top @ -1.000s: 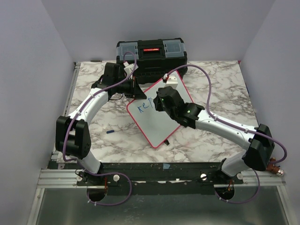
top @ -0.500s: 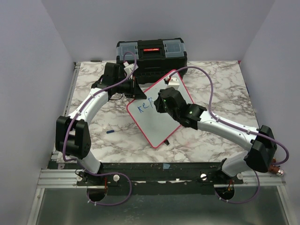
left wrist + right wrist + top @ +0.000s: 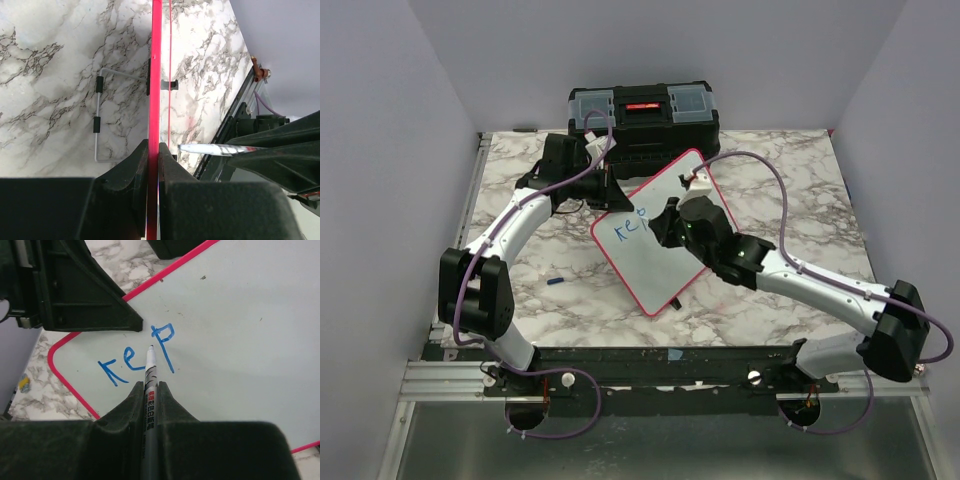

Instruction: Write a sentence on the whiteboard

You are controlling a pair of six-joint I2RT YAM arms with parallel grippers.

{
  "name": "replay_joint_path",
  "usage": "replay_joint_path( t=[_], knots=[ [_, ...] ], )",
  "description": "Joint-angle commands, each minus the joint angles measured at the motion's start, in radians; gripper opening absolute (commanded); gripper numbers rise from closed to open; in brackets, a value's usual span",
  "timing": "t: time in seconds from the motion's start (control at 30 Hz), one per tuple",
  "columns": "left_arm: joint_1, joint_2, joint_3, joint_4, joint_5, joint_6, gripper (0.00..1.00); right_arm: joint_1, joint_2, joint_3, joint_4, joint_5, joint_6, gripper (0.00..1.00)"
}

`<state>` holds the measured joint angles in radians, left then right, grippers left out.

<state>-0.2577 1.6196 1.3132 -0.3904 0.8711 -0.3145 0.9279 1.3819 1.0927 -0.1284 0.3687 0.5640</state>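
The whiteboard (image 3: pixel 665 250), white with a red rim, is propped at a tilt on the marble table. My left gripper (image 3: pixel 153 150) is shut on its red rim (image 3: pixel 154 75) at the upper left edge. My right gripper (image 3: pixel 150 387) is shut on a grey marker (image 3: pixel 149 372), whose tip rests by the board's face just below the last blue letter. Of the sentence, three blue letters (image 3: pixel 137 360) show, roughly "kep", seen also from above as blue letters (image 3: pixel 630 227). The marker tip (image 3: pixel 210 148) shows in the left wrist view too.
A black toolbox (image 3: pixel 643 115) with clear lid compartments stands behind the board. A small blue cap (image 3: pixel 556 281) lies on the table (image 3: pixel 520 290) left of the board. A thin metal wire stand (image 3: pixel 97 120) lies on the marble under the board's back.
My right arm's elbow has swung out to the right and its gripper has drifted a little toward me over the board with the marker. The left arm and board have not moved.
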Motion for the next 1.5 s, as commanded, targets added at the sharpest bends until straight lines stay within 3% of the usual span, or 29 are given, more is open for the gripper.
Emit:
replay_joint_path(
  t=[0.0,0.27,0.77,1.47],
  knots=[
    [-0.003,-0.047,0.02,0.045,0.016,0.017,0.0,0.0,-0.104,-0.087,0.191,0.001,-0.028,0.01],
    [-0.003,-0.047,0.02,0.046,0.019,0.017,0.0,0.0,-0.06,-0.01,0.032,0.201,-0.028,0.01],
    [-0.003,-0.049,0.02,0.047,0.019,0.017,0.0,-0.001,0.021,0.059,-0.01,0.177,-0.074,0.01],
    [-0.003,-0.035,0.026,0.05,0.023,0.017,0.0,-0.012,0.006,0.058,-0.029,0.169,-0.078,0.01]
  ],
)
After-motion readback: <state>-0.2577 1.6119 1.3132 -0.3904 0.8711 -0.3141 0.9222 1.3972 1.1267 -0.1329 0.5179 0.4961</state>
